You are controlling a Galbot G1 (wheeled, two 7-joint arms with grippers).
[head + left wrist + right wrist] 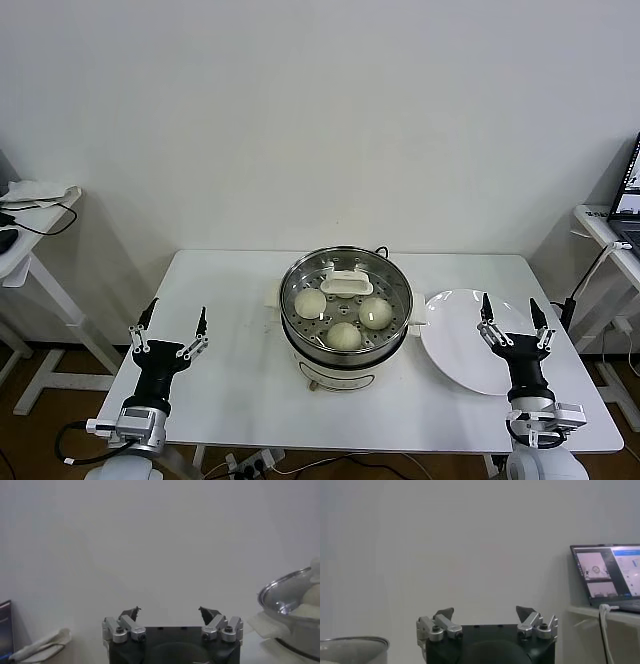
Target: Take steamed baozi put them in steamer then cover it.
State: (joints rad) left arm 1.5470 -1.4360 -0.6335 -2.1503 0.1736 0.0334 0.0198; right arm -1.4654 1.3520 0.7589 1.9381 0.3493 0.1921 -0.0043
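Steamed baozi (344,336), three visible, sit in the steamer (346,353) mid-bench (230,300), under its glass lid (346,284). No readable writing shows anywhere. Left claw (169,325) and right claw (514,315) hover empty at either side, fingers apart, the right over the white plate (455,345).

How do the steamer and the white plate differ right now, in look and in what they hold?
The steamer is a deep, shiny metal basket on a cream pot base; the plate is flat, white and lies straight on the table. The steamer holds three buns under a glass lid with a white handle; the plate holds nothing. The steamer stands mid-table; the plate lies to its right, below the right gripper. Both are round.
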